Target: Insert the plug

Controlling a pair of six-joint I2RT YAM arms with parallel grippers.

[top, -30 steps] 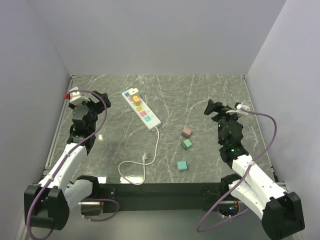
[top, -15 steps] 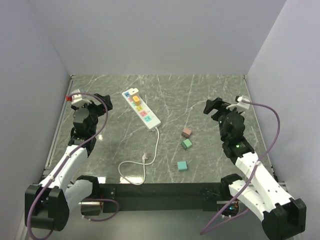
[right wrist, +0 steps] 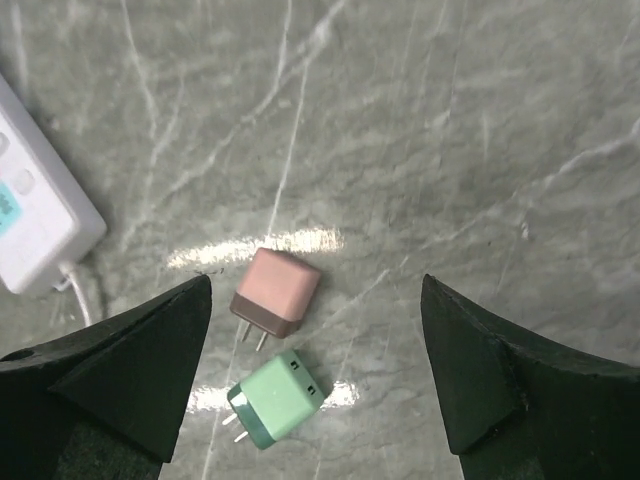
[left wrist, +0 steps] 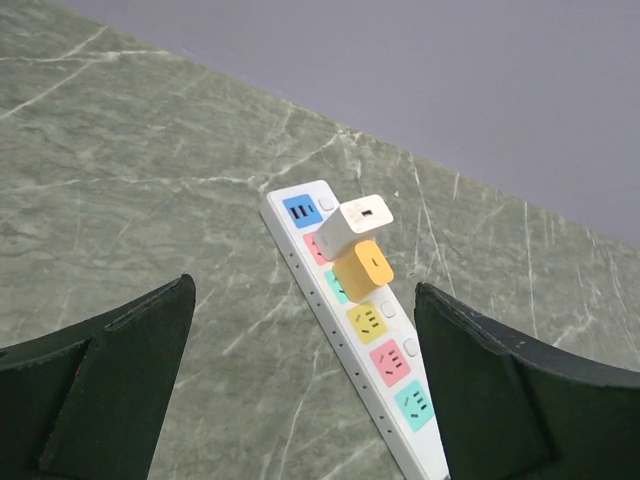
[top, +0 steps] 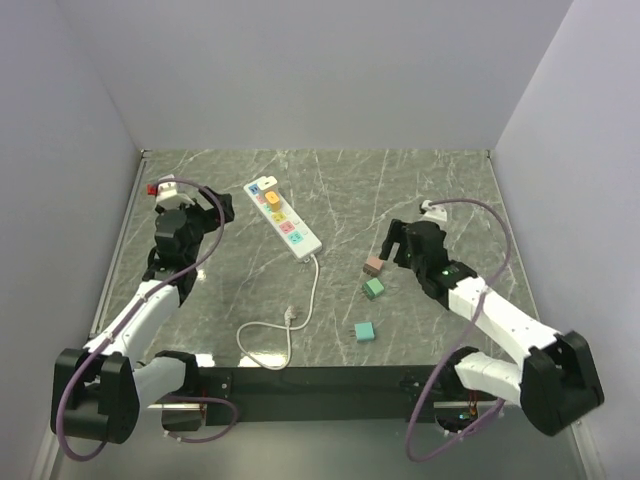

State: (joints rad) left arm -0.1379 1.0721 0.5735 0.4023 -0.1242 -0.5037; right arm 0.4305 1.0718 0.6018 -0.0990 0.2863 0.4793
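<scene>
Two loose plugs under right end effector, jaws spread wide.
Pink cube plug with dark brown base and mint-green cube plug lie just beside each other on grey-green marble tabletop, prongs pointing lower left, both between the dark fingers. White power strip end with its cable at left edge.
</scene>
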